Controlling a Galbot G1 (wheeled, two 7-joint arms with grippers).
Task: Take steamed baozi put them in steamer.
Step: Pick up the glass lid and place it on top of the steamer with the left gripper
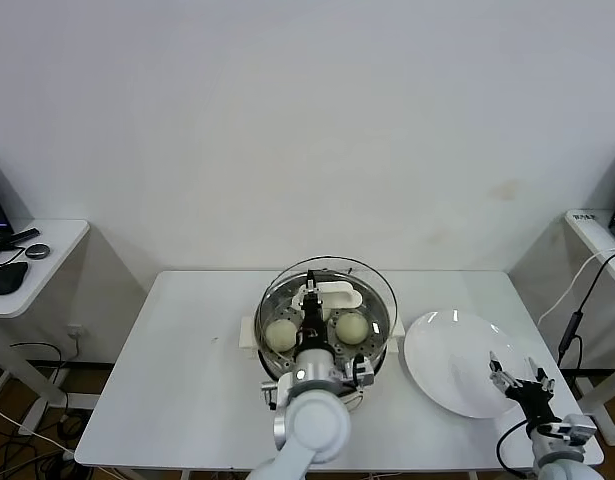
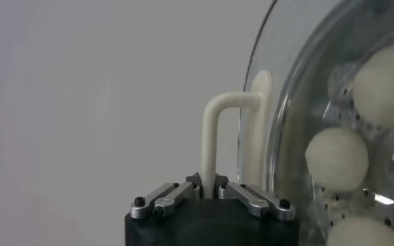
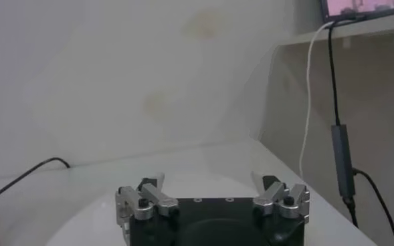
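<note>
The steamer [image 1: 270, 316] stands at the table's middle on its white base. Two cream-white baozi [image 1: 280, 334] [image 1: 352, 327] show on its perforated tray in the head view. Three baozi show through the glass in the left wrist view [image 2: 337, 159]. My left gripper [image 1: 313, 310] is shut on the white handle [image 2: 213, 127] of the round glass lid [image 2: 283, 80], and holds it over the steamer. The lid is clear of the rim. My right gripper [image 1: 520, 378] is open and empty over the near right edge of the flat white plate [image 1: 452, 350].
The plate holds no baozi. A side table with a mouse [image 1: 9, 277] stands at the far left. Another side table [image 1: 597, 235] stands at the right, with a white cable [image 3: 308, 100] hanging from it. The white table top [image 1: 187, 370] is bare left of the steamer.
</note>
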